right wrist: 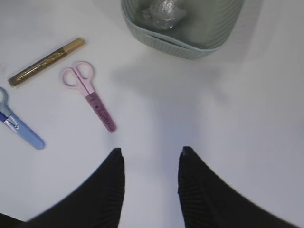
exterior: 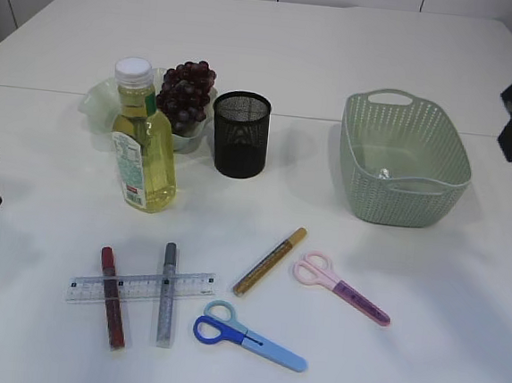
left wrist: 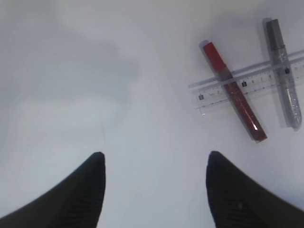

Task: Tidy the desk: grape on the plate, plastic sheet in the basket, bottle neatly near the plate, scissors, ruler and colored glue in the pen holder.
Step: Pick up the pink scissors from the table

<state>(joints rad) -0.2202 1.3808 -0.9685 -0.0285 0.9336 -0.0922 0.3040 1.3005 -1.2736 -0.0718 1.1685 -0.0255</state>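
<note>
Outwardly, the exterior view shows a white tabletop [exterior: 405,330] with a bunch of dark grapes [exterior: 187,91] resting on a pale green plate [exterior: 96,101] at the back left. A bottle [exterior: 144,141] of yellow liquid stands upright just in front of the plate, and a black mesh pen holder [exterior: 240,133] stands beside the grapes to the right. Further right sits a green basket [exterior: 405,160] with a small crumpled plastic sheet [exterior: 383,174] inside. In the foreground a clear ruler [exterior: 140,285] lies flat, crossed by a red glue tube [exterior: 112,297] and a silver glue tube [exterior: 167,293]. A gold glue tube [exterior: 270,261] lies at a slant nearer the middle, with pink scissors [exterior: 342,287] to its right and blue scissors [exterior: 250,336] below it. Both arms show only as dark shapes at the frame edges.

From the left wrist, the left gripper [left wrist: 154,178] hangs over bare tabletop with its jaws spread wide and nothing between them; the red tube, silver tube and ruler lie off to the upper right.

From the right wrist, the right gripper [right wrist: 151,173] is parted more narrowly, also empty, above bare tabletop. The pink scissors, gold tube and blue scissors lie to the left, and the basket with the plastic sheet sits at the top.
</note>
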